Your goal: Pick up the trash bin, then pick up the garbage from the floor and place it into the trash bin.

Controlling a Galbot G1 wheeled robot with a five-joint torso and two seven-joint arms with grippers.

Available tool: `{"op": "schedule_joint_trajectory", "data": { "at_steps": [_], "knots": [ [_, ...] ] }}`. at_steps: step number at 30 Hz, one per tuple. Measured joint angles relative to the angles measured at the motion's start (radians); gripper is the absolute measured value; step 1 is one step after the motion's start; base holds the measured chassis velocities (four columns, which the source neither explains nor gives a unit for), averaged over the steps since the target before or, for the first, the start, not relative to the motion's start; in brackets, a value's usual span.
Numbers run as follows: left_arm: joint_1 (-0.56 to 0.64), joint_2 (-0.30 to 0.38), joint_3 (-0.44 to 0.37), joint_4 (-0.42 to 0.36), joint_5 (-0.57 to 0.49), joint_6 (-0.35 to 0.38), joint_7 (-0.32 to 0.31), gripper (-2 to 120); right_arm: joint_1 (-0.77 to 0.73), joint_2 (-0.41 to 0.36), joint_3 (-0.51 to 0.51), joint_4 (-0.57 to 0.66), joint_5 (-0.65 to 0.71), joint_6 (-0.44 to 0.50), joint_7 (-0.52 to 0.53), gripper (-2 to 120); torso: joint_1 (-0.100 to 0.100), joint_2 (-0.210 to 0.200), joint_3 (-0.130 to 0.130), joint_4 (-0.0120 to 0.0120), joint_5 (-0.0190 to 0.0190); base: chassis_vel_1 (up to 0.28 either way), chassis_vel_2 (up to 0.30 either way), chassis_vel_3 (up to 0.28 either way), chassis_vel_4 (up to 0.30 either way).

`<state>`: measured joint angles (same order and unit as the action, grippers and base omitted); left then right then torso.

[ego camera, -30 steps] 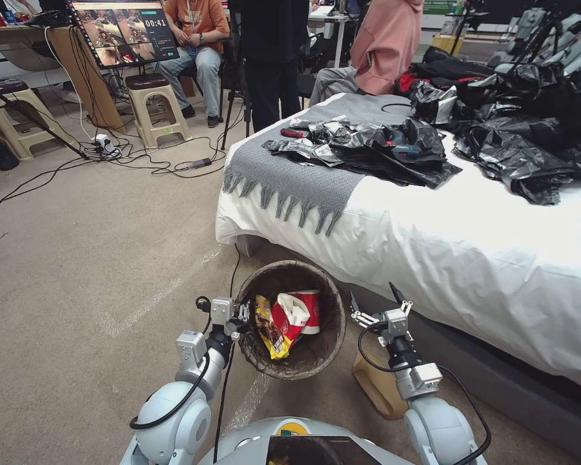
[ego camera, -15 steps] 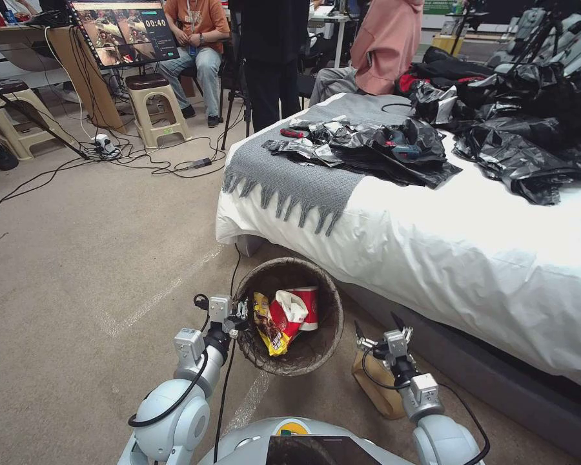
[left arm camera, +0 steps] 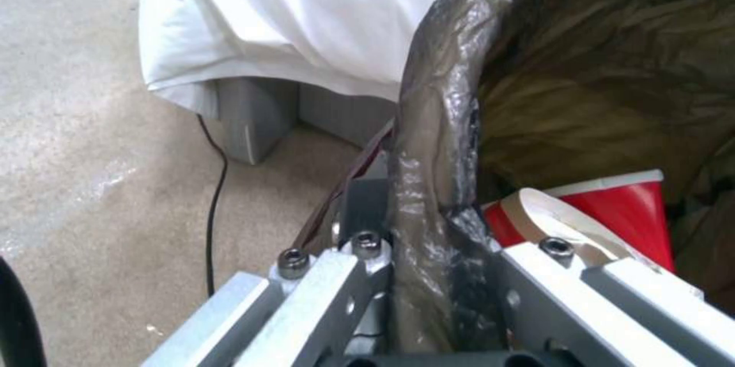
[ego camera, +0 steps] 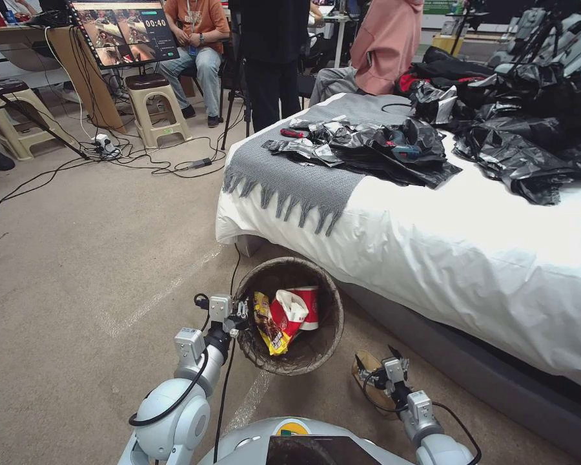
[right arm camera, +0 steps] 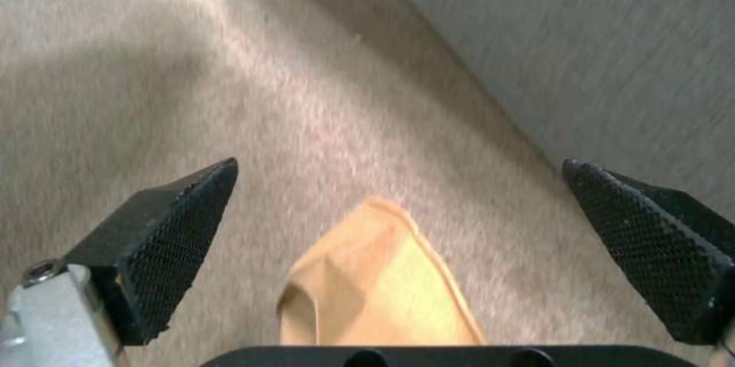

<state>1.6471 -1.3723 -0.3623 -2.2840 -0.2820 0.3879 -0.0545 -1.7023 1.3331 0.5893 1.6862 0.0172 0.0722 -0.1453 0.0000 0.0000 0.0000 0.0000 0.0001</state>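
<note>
- Left gripper [ego camera: 239,314] clamped on bin [ego camera: 316,361] rim; slippery liner may slide free.
- Right gripper [right arm camera: 398,252] spread wide, empty, above paper bag [right arm camera: 379,284]; the flat bag may buckle or escape closing fingers.

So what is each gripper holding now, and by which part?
Left gripper: small brown trash bin, by its bag-lined rim. Right gripper: nothing, open above the brown paper bag.

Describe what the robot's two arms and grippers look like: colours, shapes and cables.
Both arms are rounded, glossy silver-grey shells that narrow to boxy metal wrist blocks, each with a black cable looping alongside. The left gripper has bare aluminium fingers with hex screws. The right gripper has black wedge-shaped pads with a dotted grip texture.
</note>
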Motion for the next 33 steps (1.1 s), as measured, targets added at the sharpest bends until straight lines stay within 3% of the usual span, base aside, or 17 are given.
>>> {"op": "schedule_joint_trajectory", "data": {
  "at_steps": [17,26,29,33],
  "knots": [
    [0.001,0.000,0.004,0.001,0.002,0.000,0.000,0,0.008,-0.012,-0.010,-0.040,-0.003,-0.031,-0.006,100,0.000,0.000,0.000,0.0000,0.0000,0.000,0.000,0.000,0.000],
    [-0.003,0.002,0.006,-0.001,0.004,0.000,0.000,0,0.043,-0.030,0.001,-0.123,-0.017,-0.070,-0.028,100,0.000,0.000,0.000,0.0001,0.0000,0.000,0.000,0.000,0.000],
    [-0.004,0.003,0.006,0.000,0.004,0.000,0.000,0,0.056,-0.029,0.002,-0.159,-0.022,-0.071,-0.029,96,0.000,0.000,0.000,-0.0001,0.0000,0.000,0.000,0.000,0.000],
    [-0.007,0.003,0.005,0.001,0.005,0.001,-0.001,0,0.080,-0.027,0.003,-0.204,-0.023,-0.069,-0.034,83,0.000,0.000,0.000,0.0000,0.0000,0.000,0.000,0.000,0.000]
  ]
}}
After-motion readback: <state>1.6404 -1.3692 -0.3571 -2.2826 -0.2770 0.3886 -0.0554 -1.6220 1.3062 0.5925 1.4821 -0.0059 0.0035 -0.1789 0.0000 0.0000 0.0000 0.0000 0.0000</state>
